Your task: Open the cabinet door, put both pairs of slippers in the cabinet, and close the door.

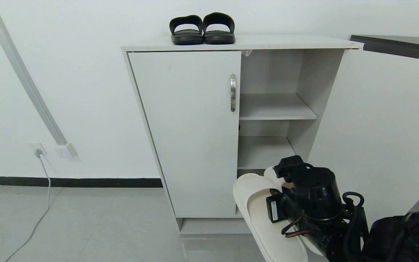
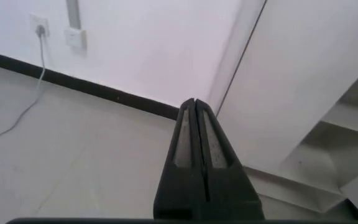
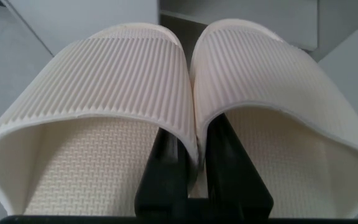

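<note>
The cabinet (image 1: 242, 43) is open on its right half; its shut left door (image 1: 191, 138) blocks the other.

Black open-toe rubber slippers (image 1: 186, 35): two, a single pair.
Cream ribbed foam slippers (image 3: 104, 81): two, a single pair.
White flat-panel cabinet (image 1: 242, 42): one.
Cabinet doors: two, counting one shut door (image 1: 187, 134) and one open door (image 1: 376, 127).
Silver metal bar handle (image 1: 232, 92): one.
White inner shelves: two, an upper shelf (image 1: 275, 107) and a lower shelf (image 1: 264, 153).
White wall plates: two, one plugged plate (image 1: 38, 150) and one plain plate (image 1: 63, 151).
Thin grey cable (image 1: 46, 196): one.
Grey slanted wall conduit (image 1: 24, 76): one.
Dark-topped table (image 1: 395, 39): one.
Black robot grippers: two, the left gripper (image 2: 195, 102) and the right gripper (image 3: 194, 143).
</note>
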